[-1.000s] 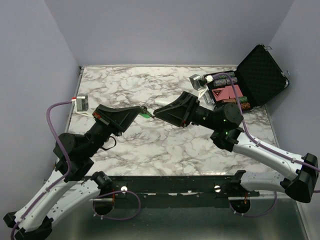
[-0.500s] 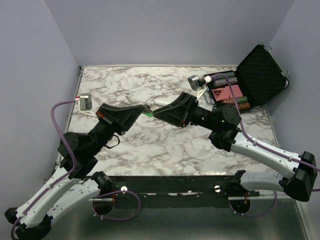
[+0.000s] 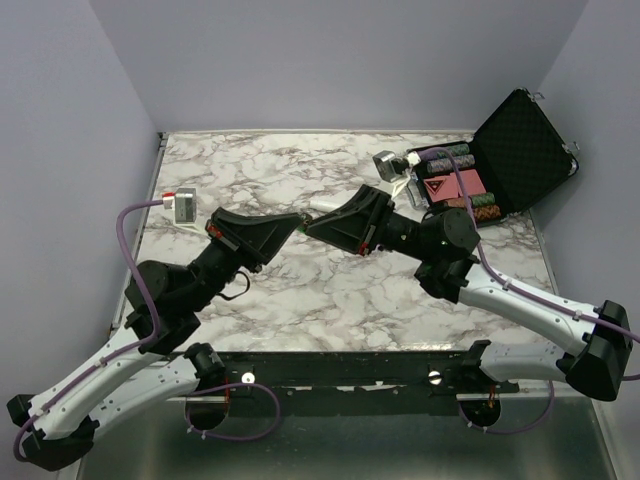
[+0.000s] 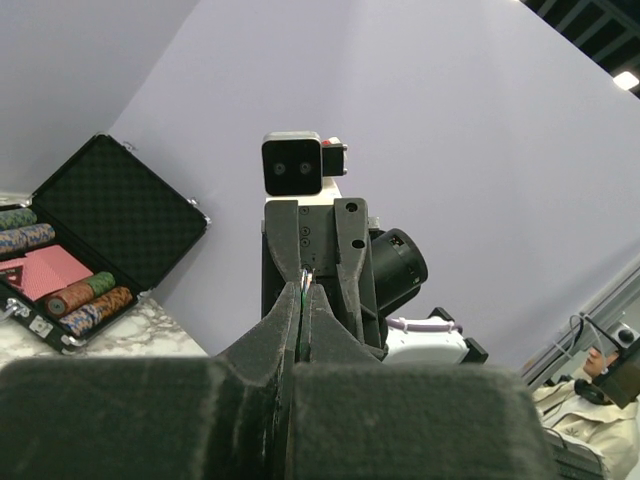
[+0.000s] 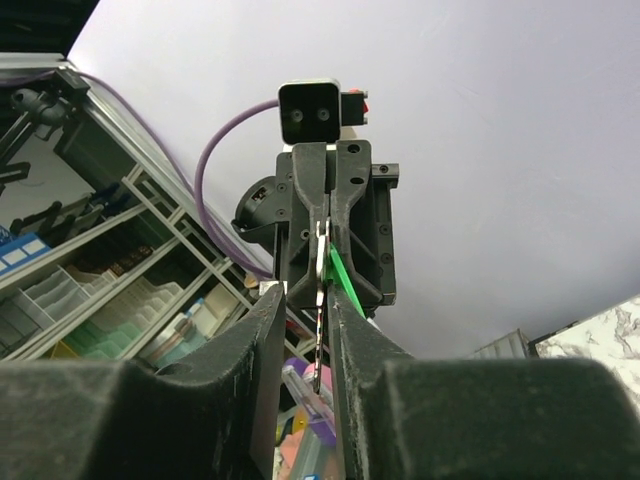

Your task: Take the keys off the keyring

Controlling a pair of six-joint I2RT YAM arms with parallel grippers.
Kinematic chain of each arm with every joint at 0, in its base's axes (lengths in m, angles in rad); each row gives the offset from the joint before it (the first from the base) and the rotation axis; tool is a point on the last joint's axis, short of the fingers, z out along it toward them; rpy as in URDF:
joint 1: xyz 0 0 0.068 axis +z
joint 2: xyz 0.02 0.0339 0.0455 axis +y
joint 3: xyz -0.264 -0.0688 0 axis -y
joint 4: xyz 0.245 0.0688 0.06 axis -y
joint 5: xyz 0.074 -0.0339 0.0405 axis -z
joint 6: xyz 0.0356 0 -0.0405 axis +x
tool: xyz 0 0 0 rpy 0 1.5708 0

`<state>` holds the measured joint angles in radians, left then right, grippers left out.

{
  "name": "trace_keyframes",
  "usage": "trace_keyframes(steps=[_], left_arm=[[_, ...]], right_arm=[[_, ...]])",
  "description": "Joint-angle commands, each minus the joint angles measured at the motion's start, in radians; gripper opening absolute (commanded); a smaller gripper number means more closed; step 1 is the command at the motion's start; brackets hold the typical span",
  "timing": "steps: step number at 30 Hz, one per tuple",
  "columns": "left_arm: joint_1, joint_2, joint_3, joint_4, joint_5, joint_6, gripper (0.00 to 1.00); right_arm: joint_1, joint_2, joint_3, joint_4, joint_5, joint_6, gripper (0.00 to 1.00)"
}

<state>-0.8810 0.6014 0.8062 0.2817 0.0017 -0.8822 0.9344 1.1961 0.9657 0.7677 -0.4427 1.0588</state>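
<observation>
My two grippers meet tip to tip above the middle of the marble table (image 3: 300, 170). My left gripper (image 3: 298, 222) is shut on the green keyring fob (image 5: 343, 275), which shows as a thin green sliver between its pads in the left wrist view (image 4: 297, 330). The metal ring sticks out at its tip (image 4: 305, 278). The grey key (image 5: 319, 300) hangs edge-on from the ring, inside the jaws of my right gripper (image 5: 308, 292). Those jaws stand slightly apart, with the key close to the right-hand finger (image 5: 345, 330). The right gripper also shows in the top view (image 3: 313, 224).
An open black case (image 3: 505, 150) with poker chips and red cards stands at the back right. A white cylindrical object (image 3: 325, 206) lies on the table just behind the grippers. Purple walls close the back and the sides.
My left arm has pushed forward and to the right, bringing its tip closer to the right gripper. The green fob shows less from above. The right arm has barely moved.
</observation>
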Motion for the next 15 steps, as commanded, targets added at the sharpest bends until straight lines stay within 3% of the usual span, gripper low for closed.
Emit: trace_keyframes(steps=[1,10,13,15], left_arm=[[-0.058,0.006,0.044,-0.012,-0.069,0.078,0.0],[-0.131,0.003,0.05,-0.015,-0.124,0.143,0.0],[-0.145,0.001,0.063,-0.053,-0.131,0.161,0.01],[-0.148,-0.006,0.082,-0.105,-0.132,0.18,0.27]], right_arm=[[0.003,0.011,0.011,0.015,-0.005,-0.006,0.28],[0.004,-0.009,0.007,-0.018,0.015,-0.028,0.02],[0.003,-0.015,0.025,-0.094,0.03,-0.062,0.01],[0.004,-0.026,0.039,-0.146,0.03,-0.086,0.01]])
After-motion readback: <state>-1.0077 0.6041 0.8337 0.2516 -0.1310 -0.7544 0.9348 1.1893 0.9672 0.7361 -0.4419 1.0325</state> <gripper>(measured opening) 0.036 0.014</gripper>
